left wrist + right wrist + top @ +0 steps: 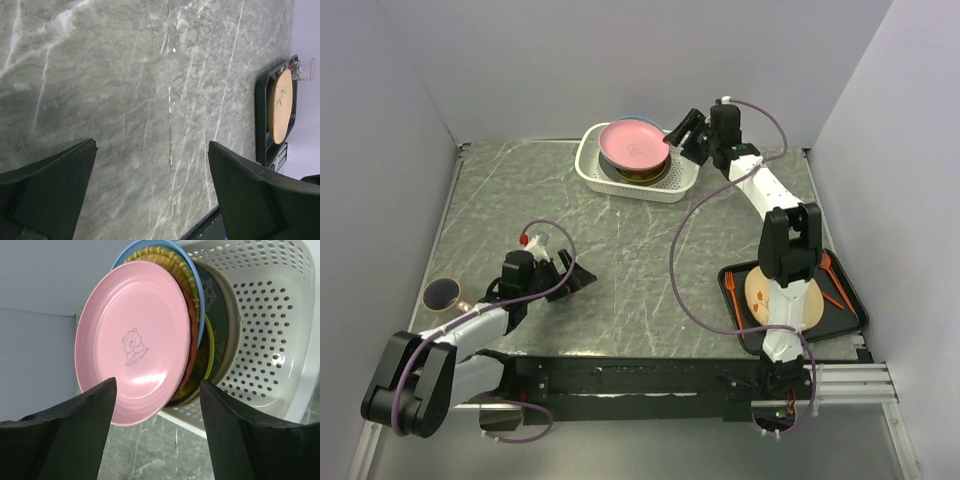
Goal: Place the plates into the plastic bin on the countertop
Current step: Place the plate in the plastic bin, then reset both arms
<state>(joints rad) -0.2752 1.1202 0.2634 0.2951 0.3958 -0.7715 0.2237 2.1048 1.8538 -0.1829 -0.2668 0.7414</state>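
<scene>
Pink plate (633,143) tops stack in bin (685,186), 12 o'clock on countertop (620,250). Right claw (676,137) just beside plate's 3 o'clock rim, jaws apart, gripping nothing. Left claw (575,272) at 8 o'clock, jaws wide. Lower plates (170,262) mostly hidden. Tray (850,310) plate (757,290) partly behind right arm.

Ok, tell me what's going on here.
The right gripper sits open at the rim of a pink plate, which tops a stack of plates in the white bin at the far side. The left gripper hangs open over the countertop, holding nothing. One cream plate waits on the black tray at the near right.
</scene>
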